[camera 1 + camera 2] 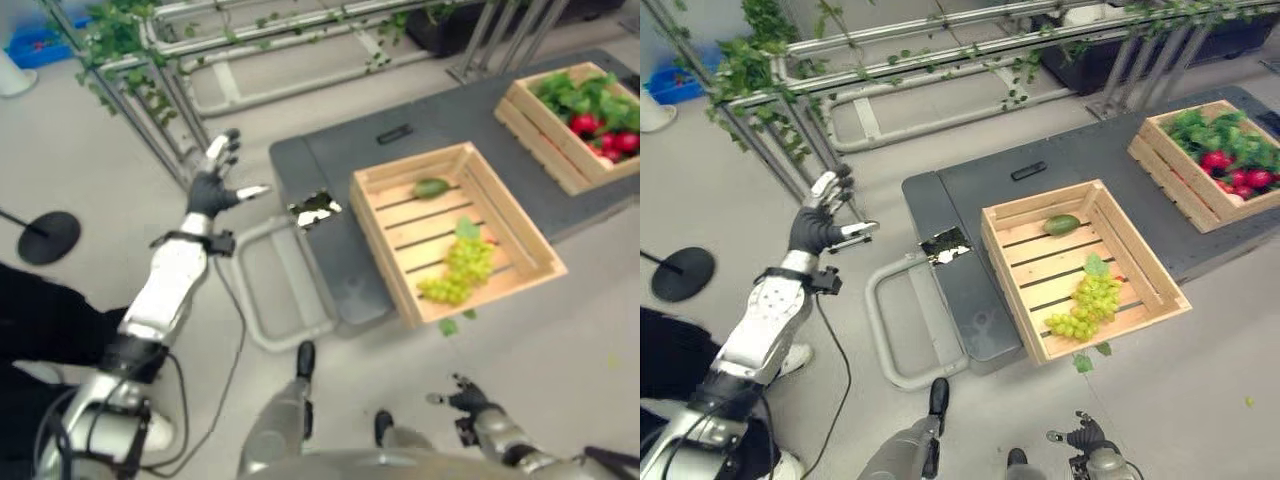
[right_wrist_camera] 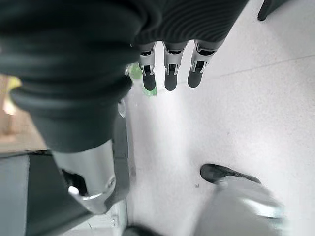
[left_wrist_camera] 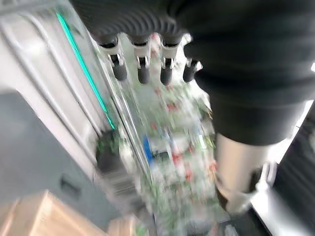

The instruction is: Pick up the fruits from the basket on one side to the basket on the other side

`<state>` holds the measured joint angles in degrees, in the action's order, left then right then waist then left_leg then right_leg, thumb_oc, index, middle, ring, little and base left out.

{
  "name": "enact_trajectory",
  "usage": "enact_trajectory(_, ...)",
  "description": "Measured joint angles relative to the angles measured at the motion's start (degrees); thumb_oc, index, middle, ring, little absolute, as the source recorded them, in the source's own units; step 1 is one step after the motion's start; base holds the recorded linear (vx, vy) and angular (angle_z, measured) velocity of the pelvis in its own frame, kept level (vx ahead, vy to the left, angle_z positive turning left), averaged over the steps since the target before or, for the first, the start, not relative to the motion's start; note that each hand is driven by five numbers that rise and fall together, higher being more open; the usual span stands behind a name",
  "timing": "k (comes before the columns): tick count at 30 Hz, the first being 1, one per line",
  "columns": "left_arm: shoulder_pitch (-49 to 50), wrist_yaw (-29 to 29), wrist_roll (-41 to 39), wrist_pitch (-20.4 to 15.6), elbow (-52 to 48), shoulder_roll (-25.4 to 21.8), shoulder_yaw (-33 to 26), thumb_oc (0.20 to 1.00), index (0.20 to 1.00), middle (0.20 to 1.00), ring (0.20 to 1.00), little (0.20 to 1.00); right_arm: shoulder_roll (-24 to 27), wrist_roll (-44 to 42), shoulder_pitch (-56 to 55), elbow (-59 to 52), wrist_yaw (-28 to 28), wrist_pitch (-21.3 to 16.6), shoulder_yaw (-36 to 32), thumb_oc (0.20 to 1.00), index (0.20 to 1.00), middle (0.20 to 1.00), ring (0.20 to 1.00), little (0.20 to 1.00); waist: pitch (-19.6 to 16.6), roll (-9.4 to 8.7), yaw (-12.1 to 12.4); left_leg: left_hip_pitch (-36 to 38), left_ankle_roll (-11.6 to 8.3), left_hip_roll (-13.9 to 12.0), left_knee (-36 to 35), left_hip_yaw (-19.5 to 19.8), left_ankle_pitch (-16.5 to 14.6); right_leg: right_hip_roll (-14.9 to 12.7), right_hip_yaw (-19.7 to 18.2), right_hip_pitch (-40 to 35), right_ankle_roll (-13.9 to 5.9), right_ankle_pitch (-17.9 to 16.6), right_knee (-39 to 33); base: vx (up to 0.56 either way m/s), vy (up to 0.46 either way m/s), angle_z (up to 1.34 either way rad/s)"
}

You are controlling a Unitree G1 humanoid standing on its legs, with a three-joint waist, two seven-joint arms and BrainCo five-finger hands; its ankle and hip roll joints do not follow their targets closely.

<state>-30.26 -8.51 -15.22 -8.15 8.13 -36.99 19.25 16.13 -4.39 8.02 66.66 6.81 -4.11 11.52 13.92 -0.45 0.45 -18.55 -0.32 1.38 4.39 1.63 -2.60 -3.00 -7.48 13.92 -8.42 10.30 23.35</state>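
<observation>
A wooden crate [image 1: 520,215] sits on the grey platform [image 1: 330,170] and holds a bunch of green grapes [image 1: 462,270] and one green oval fruit [image 1: 430,187]. A second crate [image 1: 535,135] at the far right holds red fruits [image 1: 605,135] among green leaves. My left hand [image 1: 215,175] is raised over the floor to the left of the platform, open and holding nothing; its straight fingers [image 3: 142,69] show in the left wrist view. My right hand [image 1: 470,400] is low near the bottom edge, below the grape crate, open and empty, fingers [image 2: 170,73] over the pale floor.
A metal pipe frame with green vines [image 1: 130,60] runs behind my left hand. The platform's grey leg frame stands on the floor. A black round stand base [image 1: 48,237] is at the left, a blue bin [image 1: 40,45] far left. A loose leaf [image 1: 448,326] lies by the crate.
</observation>
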Motion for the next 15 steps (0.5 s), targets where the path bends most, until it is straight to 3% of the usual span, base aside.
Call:
enact_trajectory(1,-0.4,0.0,0.9,0.2,0.4,-0.7,0.4,1.000,1.000,1.000,1.000,1.000,0.1,-0.4,0.2,-0.1,0.0,-0.1,0.2,1.000,1.000,1.000,1.000,1.000,-0.2,-0.26,0.3,0.1,-1.75,0.0,-1.0,-0.2,0.3,0.3,0.8,0.3,0.48,0.0,-3.3,0.20,-0.026,-0.27)
enact_trajectory(2,-1.2,-0.1,1.0,0.3,0.6,-0.8,0.9,1.000,1.000,1.000,1.000,1.000,0.5,-0.9,0.3,-0.2,0.1,-0.2,0.1,1.000,1.000,1.000,1.000,1.000,-0.2,-0.35,0.1,0.0,-2.28,-0.1,-1.5,-0.1,0.5,0.4,1.8,0.3,0.74,0.0,-6.7,0.18,-0.027,0.18)
enact_trajectory(3,-4.3,-0.5,1.2,0.0,2.0,-0.8,2.1,1.000,1.000,1.000,1.000,1.000,0.3,-1.6,-0.5,0.5,0.1,-0.2,-0.8,1.000,1.000,1.000,1.000,1.000,0.3,-2.24,-2.2,-1.6,-3.38,2.5,1.8,-1.9,0.2,-3.1,3.3,0.3,4.64,-5.5,-12.8,0.20,-0.017,0.50)
enact_trajectory(4,-6.4,-0.8,1.5,0.1,4.8,-0.7,3.7,1.000,1.000,1.000,1.000,1.000,0.9,-2.1,-0.4,2.1,0.2,-0.2,-1.9,1.000,1.000,1.000,1.000,1.000,1.0,-1.26,-3.3,-4.5,-0.70,2.5,16.8,-1.6,-2.4,-4.1,3.4,-0.4,3.35,-7.2,-13.4,0.14,-0.013,0.40)
enact_trajectory(5,-6.3,-0.8,1.7,0.2,5.8,-1.2,4.4,1.000,1.000,1.000,1.000,1.000,1.2,-2.5,-0.6,2.4,0.1,-0.2,-1.9,1.000,1.000,1.000,1.000,1.000,1.0,-0.40,-3.7,-4.0,-0.96,2.1,21.7,-1.4,-3.8,-3.9,2.9,-0.7,2.61,-7.4,-13.3,0.11,-0.011,-0.02)
enact_trajectory(6,-6.1,-0.5,2.6,0.7,7.7,0.0,4.7,1.000,1.000,1.000,1.000,1.000,2.7,-3.2,-2.0,2.1,0.1,-0.1,-1.6,1.000,1.000,1.000,1.000,1.000,0.0,3.55,-4.2,1.9,1.95,0.7,15.2,1.1,-6.2,-1.6,2.4,-2.2,1.95,-7.3,-14.1,0.07,-0.034,-0.19)
enact_trajectory(7,-6.9,-0.6,2.9,0.8,8.2,1.0,5.0,1.000,1.000,1.000,1.000,1.000,2.5,-3.6,-2.9,2.2,0.2,0.2,-1.5,1.000,1.000,1.000,1.000,1.000,0.3,3.09,-4.4,3.4,0.93,1.5,12.3,1.4,-5.2,-2.0,0.6,-3.0,1.72,-7.3,-14.7,0.08,-0.040,-0.06)
enact_trajectory(8,-7.6,-0.3,3.3,0.7,7.6,1.0,5.8,1.000,1.000,1.000,1.000,1.000,2.2,-3.7,-4.1,2.4,-0.1,0.4,-1.6,1.000,1.000,1.000,1.000,1.000,0.3,2.58,-4.5,5.7,1.19,2.2,8.2,1.4,-2.9,-2.2,0.1,-3.8,1.52,-7.8,-17.1,0.10,-0.083,0.18)
enact_trajectory(11,-9.6,-0.2,3.2,1.1,7.9,0.7,7.1,1.000,1.000,1.000,1.000,1.000,2.4,-4.2,-6.0,3.9,0.0,0.6,-2.1,1.000,1.000,1.000,1.000,1.000,0.2,2.26,-4.7,7.7,1.36,2.8,0.5,2.1,2.1,-3.4,1.3,-6.2,2.02,-12.3,-24.2,0.05,-0.056,0.20)
enact_trajectory(15,-11.3,-0.4,3.6,2.2,10.2,0.2,9.2,1.000,1.000,1.000,1.000,1.000,2.4,-4.3,-4.5,4.4,0.0,0.8,-2.0,1.000,1.000,1.000,1.000,1.000,0.4,2.13,-5.7,11.8,0.99,2.4,-4.2,3.0,3.4,-3.7,2.2,-10.3,2.37,-13.1,-28.5,0.01,-0.059,0.14)
